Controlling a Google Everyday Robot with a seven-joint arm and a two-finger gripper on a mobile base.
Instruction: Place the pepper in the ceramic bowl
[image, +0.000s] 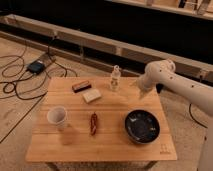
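- White paper cup (57, 117), near left; contents can't be made out, and a wide reach could topple it.
- Small dark-red chili pepper (93, 123) lies flat on the wooden table (110, 145), slender, easy to fumble.
- Clear plastic bottle (115, 78), far side: knock risk, because the gripper (136, 86) hangs just beside it. Spread or pressed together? Spread.
- Wide dark glossy ceramic bowl (142, 126), near right, no pepper inside.

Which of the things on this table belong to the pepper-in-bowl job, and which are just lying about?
Job: pepper, ceramic bowl, gripper above the table at its far edge, beside the bottle.
Lying about: paper cup, dark block, pale block, bottle.
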